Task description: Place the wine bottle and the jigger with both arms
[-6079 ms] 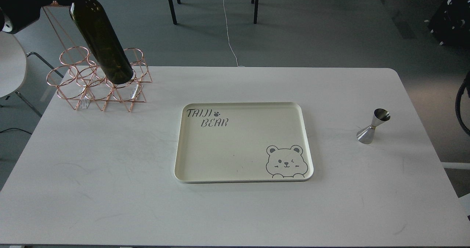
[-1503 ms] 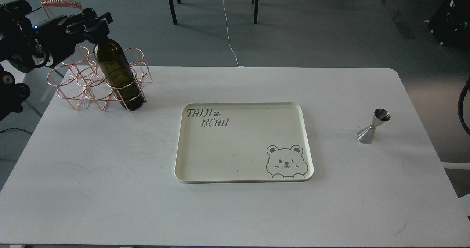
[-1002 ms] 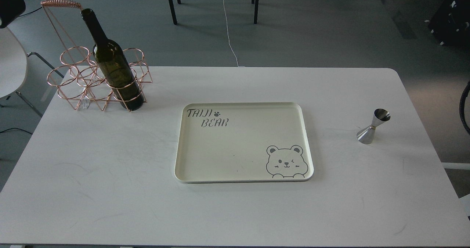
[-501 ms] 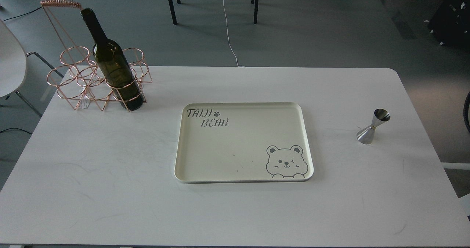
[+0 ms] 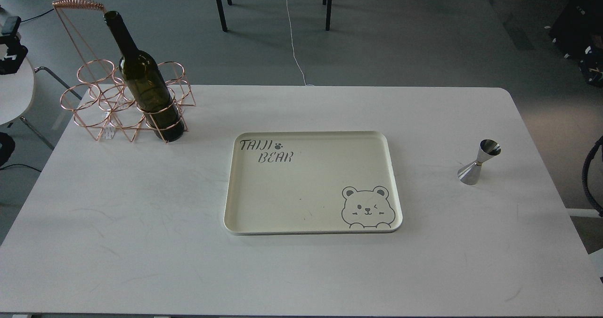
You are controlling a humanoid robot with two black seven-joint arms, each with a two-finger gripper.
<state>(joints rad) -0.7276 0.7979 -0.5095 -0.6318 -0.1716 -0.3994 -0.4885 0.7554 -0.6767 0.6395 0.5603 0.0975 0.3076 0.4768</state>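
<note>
The wine bottle (image 5: 147, 92) is dark olive-green and stands upright in the front-right ring of a copper wire rack (image 5: 101, 106) at the table's back left. Nothing holds it. The jigger (image 5: 477, 162) is shiny steel and stands upright on the table at the right, apart from everything. A small black part of my left arm (image 5: 9, 42) shows at the left edge, well left of the bottle; its fingers cannot be told apart. Of my right arm only a black cable (image 5: 590, 176) and a small black part show at the right edge; its gripper is out of view.
A cream tray (image 5: 311, 224) with a bear drawing and "TAIJI BEAR" lies in the middle of the white table (image 5: 141, 242). A white chair (image 5: 14, 92) stands off the table's left side. Table legs and cables are on the floor behind.
My left gripper let go of the bottle's neck and drew away to the left, out of view, then a part of the arm came back at the left edge. The bottle went down into the rack; the jigger has not moved.
</note>
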